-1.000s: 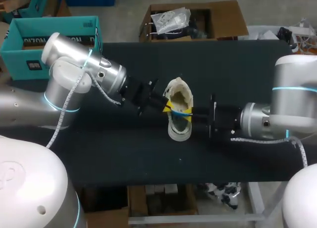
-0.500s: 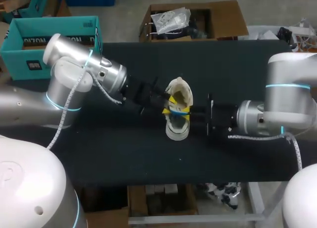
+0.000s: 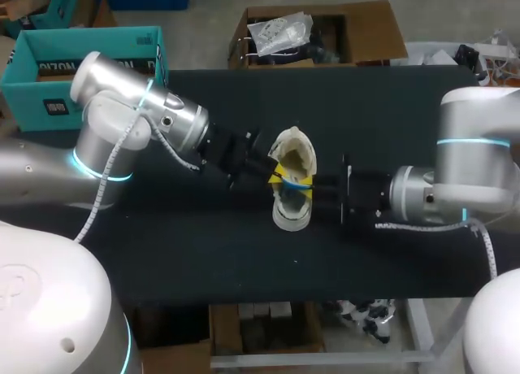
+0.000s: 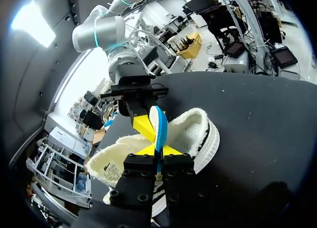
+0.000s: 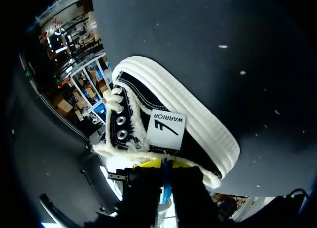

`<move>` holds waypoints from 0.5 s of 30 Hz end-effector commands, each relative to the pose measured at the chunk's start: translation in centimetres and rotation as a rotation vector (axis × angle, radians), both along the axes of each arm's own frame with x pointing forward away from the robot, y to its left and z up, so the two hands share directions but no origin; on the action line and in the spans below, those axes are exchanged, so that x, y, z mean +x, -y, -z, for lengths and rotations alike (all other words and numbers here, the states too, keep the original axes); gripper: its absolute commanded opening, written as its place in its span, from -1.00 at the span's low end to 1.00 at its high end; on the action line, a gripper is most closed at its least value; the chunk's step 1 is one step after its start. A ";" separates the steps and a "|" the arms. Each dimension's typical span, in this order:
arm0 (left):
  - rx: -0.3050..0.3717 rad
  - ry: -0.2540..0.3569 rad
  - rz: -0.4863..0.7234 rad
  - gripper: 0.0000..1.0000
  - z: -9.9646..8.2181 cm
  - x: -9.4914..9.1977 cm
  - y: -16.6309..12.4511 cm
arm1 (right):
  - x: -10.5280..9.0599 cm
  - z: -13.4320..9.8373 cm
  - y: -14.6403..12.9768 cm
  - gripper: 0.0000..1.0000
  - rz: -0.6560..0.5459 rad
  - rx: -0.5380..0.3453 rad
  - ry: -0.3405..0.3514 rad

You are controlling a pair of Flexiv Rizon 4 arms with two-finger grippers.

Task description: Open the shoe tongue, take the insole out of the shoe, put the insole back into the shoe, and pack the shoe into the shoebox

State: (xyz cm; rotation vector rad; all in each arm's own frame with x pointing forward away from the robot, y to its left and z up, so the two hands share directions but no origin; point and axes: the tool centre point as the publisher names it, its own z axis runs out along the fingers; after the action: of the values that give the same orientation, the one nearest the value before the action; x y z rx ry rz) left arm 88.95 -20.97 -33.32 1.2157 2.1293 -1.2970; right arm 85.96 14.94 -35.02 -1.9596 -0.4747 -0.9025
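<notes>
Working over a black table (image 3: 162, 252), with the shoe (image 3: 291, 215) sitting at its middle, toe toward the far edge and fleece-lined opening toward the near edge. Pinching the blue insole (image 4: 159, 126) on edge above that opening with the left gripper (image 4: 159, 149), reaching in from the left with its yellow tips pressed flat on both faces. Clamping the same insole from the right with the right gripper (image 3: 313, 187), judging by the thin blue strip squeezed between its fingers in the right wrist view.

Judging the step in hand as passing the insole through the shoe mouth, out or back in; not possible to tell which from this alone. Doing it well probably meaning giving the lead to one gripper only and loosening the other before any pull, avoiding a tug-of-war on a thin, bendy sheet. Steering the insole along the length of the shoe rather than across it, sparing the laces (image 5: 116, 96) and the fleece edge a snag. Watching the shoe itself, resting loose on the table with nothing pinning it, and so likely to lift or slide with the insole. Leaving the teal box (image 3: 89, 34) at the far left, probably the shoebox, for last.
</notes>
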 end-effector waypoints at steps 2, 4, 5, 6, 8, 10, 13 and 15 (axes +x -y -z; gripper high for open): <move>-0.001 -0.004 0.004 -1.00 0.3 0.0 0.2 | -0.9 -0.7 0.0 -0.26 0.002 0.004 0.005; 0.001 -0.004 0.002 -1.00 0.4 0.1 0.1 | -1.3 -1.1 -0.1 -0.22 -0.001 -0.001 0.007; 0.000 -0.005 0.000 -1.00 0.4 0.1 0.1 | -1.4 -1.3 -0.1 -0.24 -0.003 -0.001 0.010; 0.000 -0.005 -0.002 -1.00 0.4 0.1 0.0 | -1.6 -1.5 -0.2 -0.26 -0.009 -0.005 0.015; -0.001 -0.006 -0.004 -1.00 0.4 0.1 0.0 | -2.0 -1.8 -0.5 -0.39 -0.015 -0.008 0.021; -0.003 -0.006 -0.004 -1.00 0.5 0.1 0.1 | -2.2 -2.0 -0.7 -0.58 -0.022 -0.013 0.025; -0.004 -0.007 -0.007 -1.00 0.6 0.2 0.1 | -2.2 -2.1 -0.8 -1.00 -0.029 -0.013 0.026; -0.003 -0.008 -0.009 -1.00 0.7 0.2 0.2 | -2.1 -1.9 -0.9 -1.00 -0.033 -0.015 0.022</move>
State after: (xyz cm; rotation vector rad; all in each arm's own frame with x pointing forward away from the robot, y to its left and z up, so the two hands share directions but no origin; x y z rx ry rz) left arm 89.00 -20.99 -33.63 1.2068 2.1382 -1.3020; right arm 83.94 15.72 -33.14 -1.9485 -0.5231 -0.9106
